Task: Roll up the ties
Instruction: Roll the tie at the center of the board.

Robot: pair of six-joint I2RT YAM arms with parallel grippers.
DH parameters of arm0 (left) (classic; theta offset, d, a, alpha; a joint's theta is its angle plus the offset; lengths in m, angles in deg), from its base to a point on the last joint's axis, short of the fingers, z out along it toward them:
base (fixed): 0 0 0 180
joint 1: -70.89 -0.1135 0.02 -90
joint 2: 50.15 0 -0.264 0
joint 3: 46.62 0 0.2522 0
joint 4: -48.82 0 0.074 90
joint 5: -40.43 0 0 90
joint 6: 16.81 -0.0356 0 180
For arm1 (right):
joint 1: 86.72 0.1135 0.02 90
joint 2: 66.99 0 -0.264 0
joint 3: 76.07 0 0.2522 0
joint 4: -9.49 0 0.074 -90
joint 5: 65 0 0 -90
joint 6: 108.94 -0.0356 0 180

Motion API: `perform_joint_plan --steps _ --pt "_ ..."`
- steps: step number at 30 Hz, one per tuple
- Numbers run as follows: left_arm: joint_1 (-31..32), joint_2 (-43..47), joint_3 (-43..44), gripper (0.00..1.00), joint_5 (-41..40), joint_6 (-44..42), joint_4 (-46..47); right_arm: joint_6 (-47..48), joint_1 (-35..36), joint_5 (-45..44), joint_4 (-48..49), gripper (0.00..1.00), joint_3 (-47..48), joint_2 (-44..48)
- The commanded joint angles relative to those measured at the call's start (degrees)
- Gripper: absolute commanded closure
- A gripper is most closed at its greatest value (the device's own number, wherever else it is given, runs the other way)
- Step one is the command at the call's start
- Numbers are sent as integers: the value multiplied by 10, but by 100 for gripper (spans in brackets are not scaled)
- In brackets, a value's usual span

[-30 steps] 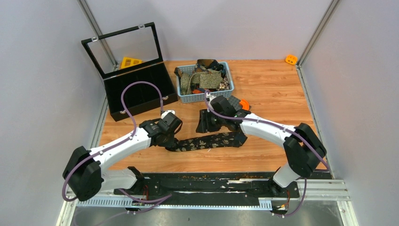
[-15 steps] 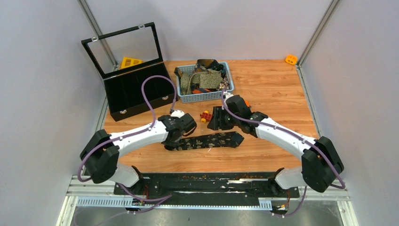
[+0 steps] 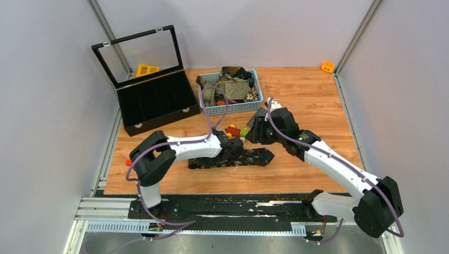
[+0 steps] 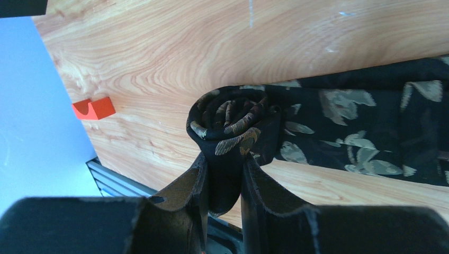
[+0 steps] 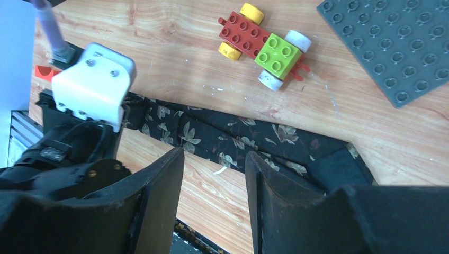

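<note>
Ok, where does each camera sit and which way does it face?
Top external: above and behind, looking down on the table; both arms show.
Left wrist: on that arm, looks along the left gripper, shut on the rolled end of the black tie.
Right wrist: on that arm, looks down past the open right gripper at tie and toy bricks.
Shared: all show the tie.

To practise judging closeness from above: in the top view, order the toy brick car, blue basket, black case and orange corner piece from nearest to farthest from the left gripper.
From the left gripper:
1. toy brick car, just behind it.
2. blue basket, farther back, centre.
3. black case, back left.
4. orange corner piece, far right corner.
</note>
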Motion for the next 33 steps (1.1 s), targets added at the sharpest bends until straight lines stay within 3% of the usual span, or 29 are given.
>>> perform_joint_plan --steps 1,5,9,12,20,26,33 --pt "19 -35 37 82 -4 28 -2 1 -7 -20 -6 53 -7 35" --pt "25 -57 55 77 15 25 9 1 -10 -20 -14 53 -10 48" --pt "31 -73 73 62 20 22 14 1 -12 -20 -18 54 -15 56" --pt "32 -76 75 57 31 18 29 -7 -12 -15 -18 54 -18 61" --pt "32 -33 48 39 84 -5 111 -13 -12 -5 -25 54 -21 67" --pt "31 44 16 31 90 -12 155 -12 -12 3 -20 55 -22 66" --pt "12 226 -90 19 75 -17 230 -5 -8 71 20 54 -19 23"
